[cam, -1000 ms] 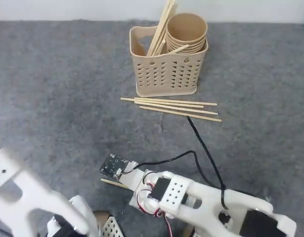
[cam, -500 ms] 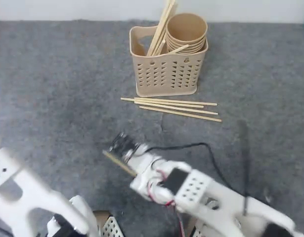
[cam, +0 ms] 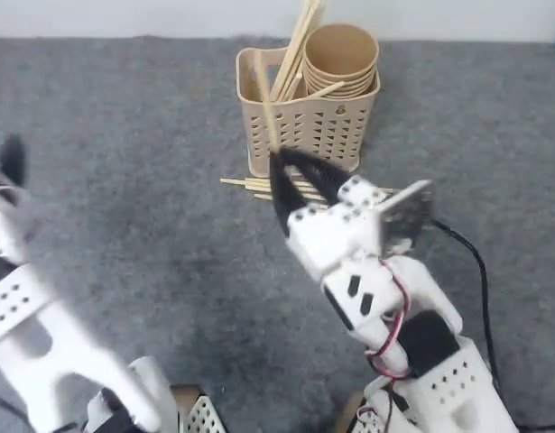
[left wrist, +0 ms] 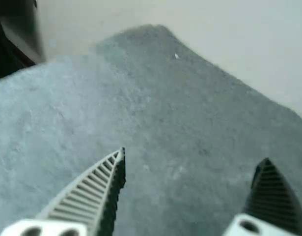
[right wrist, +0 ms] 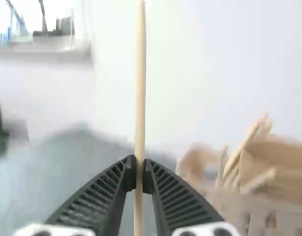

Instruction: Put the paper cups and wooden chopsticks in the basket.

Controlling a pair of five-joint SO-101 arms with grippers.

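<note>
A slim, pale wooden chopstick [right wrist: 140, 73] was held upright, pinched between the black ribbed fingers of the right gripper [right wrist: 139, 169]. In the high view the chopstick [cam: 265, 95] was seen raised in front of the beige perforated plastic basket [cam: 304, 135], with its upper part lying across the basket's left end. Inside the basket, a stack of brown paper cups [cam: 341, 54] was nested at the right, and several more chopsticks [cam: 300, 41] were leaned beside it. Other loose chopsticks [cam: 239, 183] were seen lying on the grey carpet [cam: 124, 180] just in front of the basket, partly hidden by the right arm. The left gripper [left wrist: 194, 160] was seen spread wide above the carpet.
</note>
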